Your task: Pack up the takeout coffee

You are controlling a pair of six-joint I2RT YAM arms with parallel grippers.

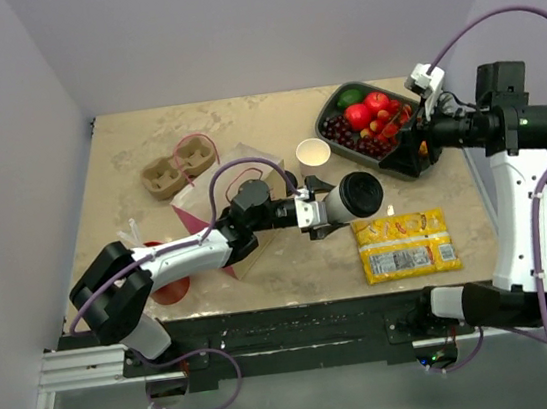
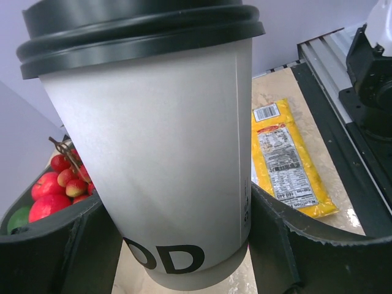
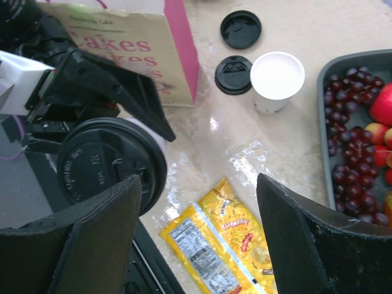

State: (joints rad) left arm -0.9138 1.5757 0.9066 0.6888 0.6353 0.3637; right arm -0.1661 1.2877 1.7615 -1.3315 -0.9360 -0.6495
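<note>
The takeout coffee (image 1: 355,197), a white paper cup with dark lettering and a black lid, is held above the table's middle. My left gripper (image 1: 327,210) is shut on it. In the left wrist view the cup (image 2: 165,147) fills the frame, with my left gripper (image 2: 184,245) pressing both sides near its base. My right gripper (image 1: 415,141) hovers open and empty over the fruit tray's near edge. In the right wrist view my right gripper (image 3: 199,233) looks down on the cup's lid (image 3: 110,165) to its left.
A pink and cream paper bag (image 1: 204,214) lies under my left arm; it shows too in the right wrist view (image 3: 135,49). A lidless white cup (image 1: 313,152), two spare black lids (image 3: 241,29), a cardboard cup carrier (image 1: 180,166), a fruit tray (image 1: 325,115) and a yellow snack packet (image 1: 405,245) lie around.
</note>
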